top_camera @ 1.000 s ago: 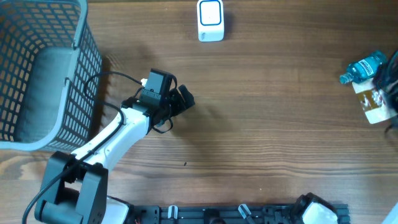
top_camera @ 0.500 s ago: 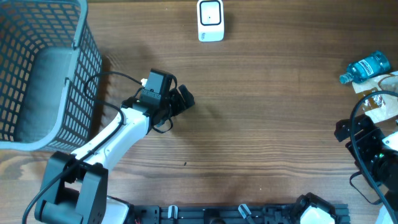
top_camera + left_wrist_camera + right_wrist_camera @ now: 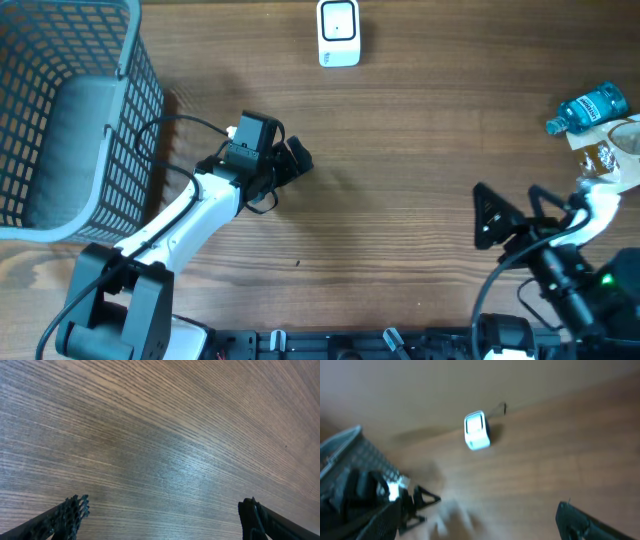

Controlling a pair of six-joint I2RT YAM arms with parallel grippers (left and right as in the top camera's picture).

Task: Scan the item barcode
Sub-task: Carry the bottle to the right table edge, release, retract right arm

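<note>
A white and blue barcode scanner (image 3: 339, 32) stands at the table's far edge; the blurred right wrist view shows the scanner (image 3: 477, 430) too. A blue bottle (image 3: 585, 108) and a tan packet (image 3: 612, 160) lie at the right edge. My right gripper (image 3: 487, 217) hangs open left of them, holding nothing, and in its own view wood, the scanner and the left gripper's fingertips show between this gripper's fingers. My left gripper (image 3: 292, 160) rests open at centre left, well short of the scanner. Bare wood fills the wide gap of that gripper (image 3: 162, 520).
A grey mesh basket (image 3: 60, 110) fills the far left corner, beside the left arm. From the right wrist, the basket (image 3: 345, 452) and the left arm (image 3: 375, 495) appear at left. A black rail (image 3: 380, 342) runs along the near edge.
My right arm has swung in from the right edge toward the table's middle, uncovering the packet. The left arm has not moved.
</note>
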